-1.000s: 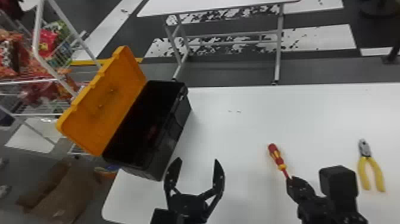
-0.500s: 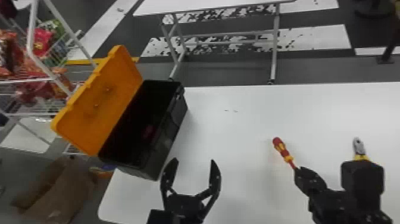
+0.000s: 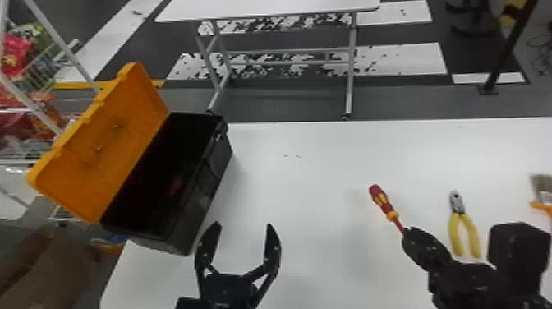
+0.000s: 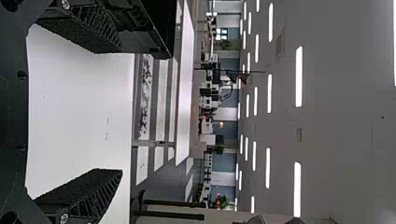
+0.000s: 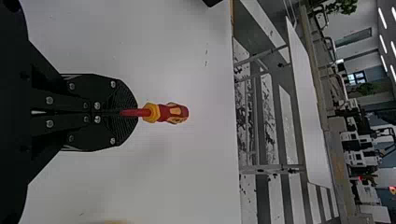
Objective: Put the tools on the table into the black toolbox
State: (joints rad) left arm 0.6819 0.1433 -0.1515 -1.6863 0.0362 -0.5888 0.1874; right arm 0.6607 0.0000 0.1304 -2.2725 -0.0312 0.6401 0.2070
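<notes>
Right gripper (image 5: pixel 131 112): closed narrow on the red shaft of the screwdriver (image 5: pixel 173 113), handle protruding beyond the fingertips. In the head view the tool's long axis runs obliquely, handle end forward and toward the robot's left. The black toolbox (image 3: pixel 198 213) lies well apart to the left; the left gripper (image 3: pixel 243 225), spread wide and empty, is nearer to it. The coming move, as judged, is a leftward transfer across the table (image 3: pixel 312 185). Handle: red and yellow, contoured, apparently smooth plastic. Finger pads: finely ridged. Toolbox: boxy, rigid-looking shell, orange lid (image 3: pixel 111 139) open.
</notes>
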